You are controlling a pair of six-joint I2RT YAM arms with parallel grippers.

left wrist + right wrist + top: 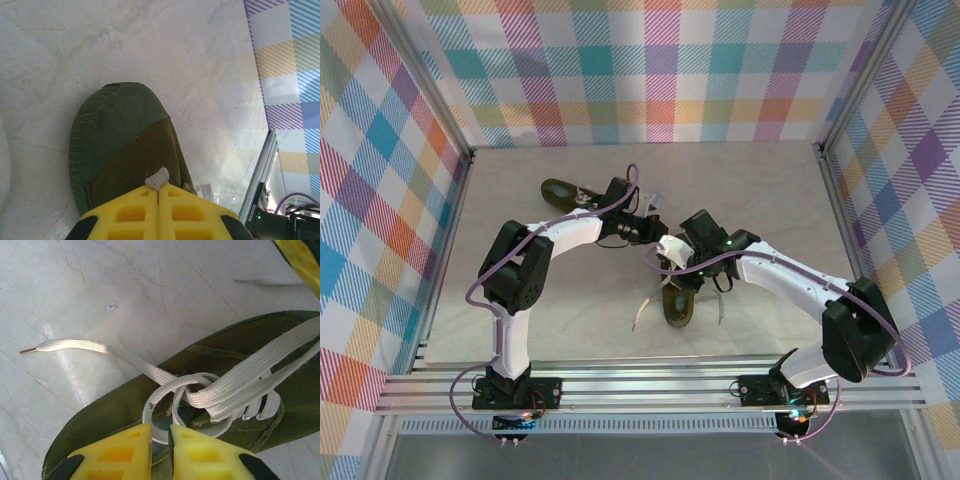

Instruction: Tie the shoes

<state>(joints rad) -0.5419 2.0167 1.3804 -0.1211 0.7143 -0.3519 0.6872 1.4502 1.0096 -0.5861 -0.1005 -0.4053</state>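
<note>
One olive-green shoe [678, 302] lies mid-table with its heel toward the near edge, and its cream laces [642, 312] trail on both sides. The toe [125, 135] of this shoe is in the left wrist view. My left gripper [158, 187] hangs above it, shut on a bit of lace [158, 178]. In the right wrist view a loose lace loop [165, 395] lies over the shoe's tongue [100, 415]. My right gripper [161, 429] is still part open at the bottom of that loop. A second shoe [558, 190] lies at the back left, partly behind the left arm.
One free lace end [75, 346] lies flat on the pale tabletop [760, 180]. A yellow finger [300, 260] of the left gripper shows at the top right of the right wrist view. Checkered walls and an aluminium frame [260, 175] enclose the table.
</note>
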